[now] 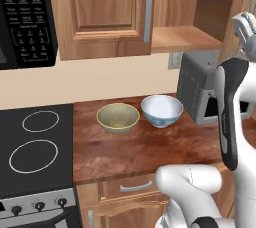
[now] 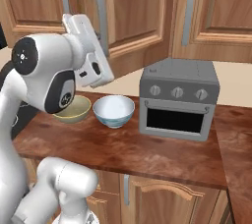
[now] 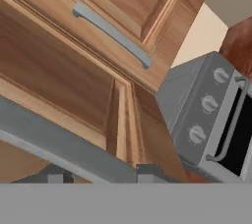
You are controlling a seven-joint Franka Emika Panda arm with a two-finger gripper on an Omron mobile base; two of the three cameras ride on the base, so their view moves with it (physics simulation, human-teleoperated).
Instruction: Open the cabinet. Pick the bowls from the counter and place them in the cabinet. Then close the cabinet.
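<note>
The reddish-brown tabletop carries the olive-yellow bowl and the white-and-blue bowl side by side, between the black stovetop and a grey toaster oven. Above, the cabinet has its right door swung open. The fingers straddle a grey handle bar; whether they clench it I cannot tell.

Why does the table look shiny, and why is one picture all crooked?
Left base view: the counter has soft pale sheen patches on its glossy wood, and the bowls cast only faint shadows. Right base view: the same soft sheen, a bit blurry. Hand view: the camera is rolled, so the toaster oven and cabinet look tilted.
</note>
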